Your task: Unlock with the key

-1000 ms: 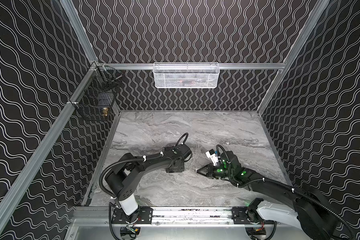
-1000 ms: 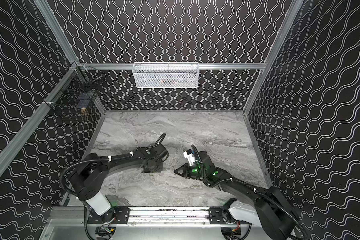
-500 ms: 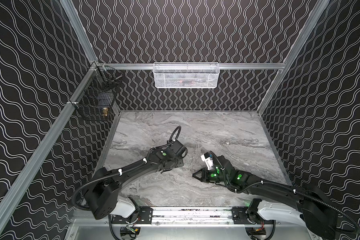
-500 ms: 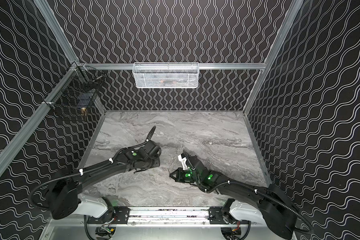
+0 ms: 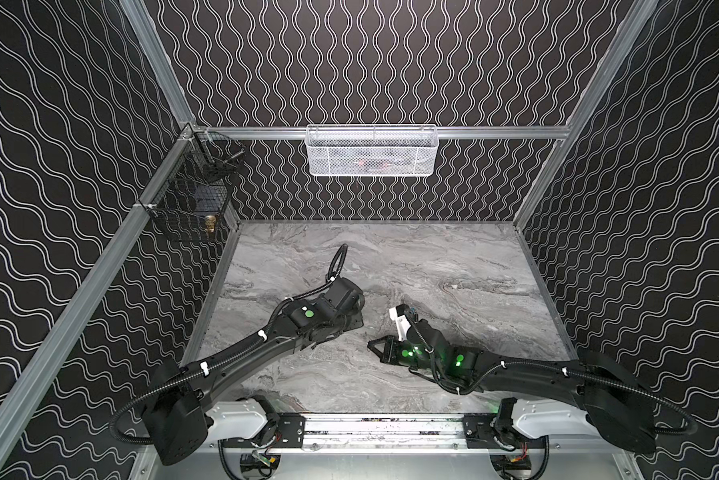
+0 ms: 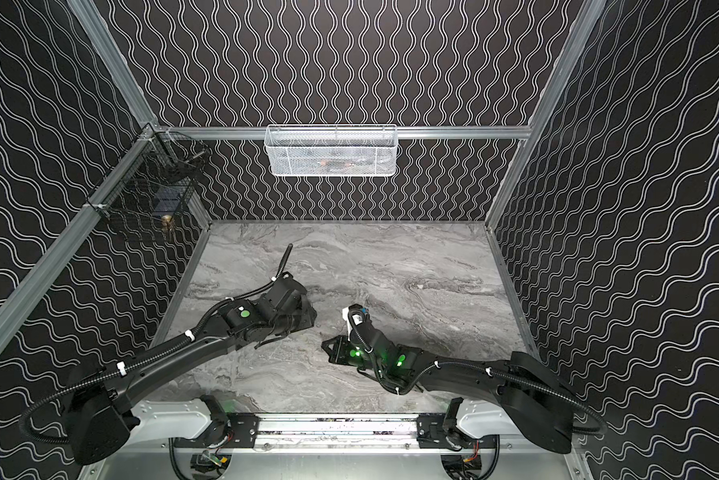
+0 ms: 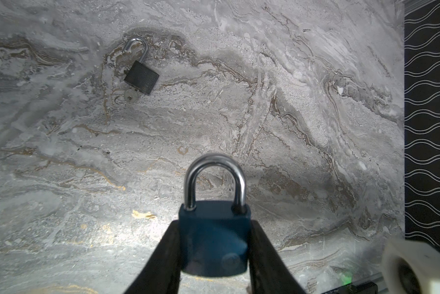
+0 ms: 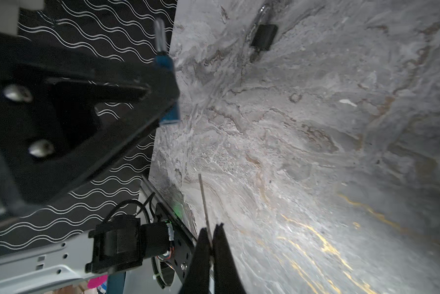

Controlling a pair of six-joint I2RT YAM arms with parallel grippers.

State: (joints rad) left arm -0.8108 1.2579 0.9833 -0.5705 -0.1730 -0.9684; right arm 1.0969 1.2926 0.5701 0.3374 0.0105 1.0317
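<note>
A blue padlock [image 7: 213, 236] with a closed silver shackle is clamped by its body between the fingers of my left gripper [image 7: 214, 224], held well above the marble table [image 7: 290, 127]. My right gripper [image 8: 212, 227] is shut on a thin key [image 8: 204, 201], whose blade sticks out past the fingertips, seen edge-on. In the right wrist view the blue padlock [image 8: 173, 114] is to the left of the key and apart from it. In both top views the left gripper [image 5: 351, 320] and the right gripper [image 5: 372, 345] face each other near the table's middle.
A black padlock [image 7: 141, 77] with its shackle swung open and a key [image 7: 129, 96] in its base lies on the table beyond the left gripper. A white mesh basket [image 5: 372, 151] hangs on the back wall, a black wire basket [image 5: 191, 199] on the left wall.
The left arm's elbow has swung out to the left, its gripper rising well above the table. The right gripper has moved left, closer to the left gripper.
</note>
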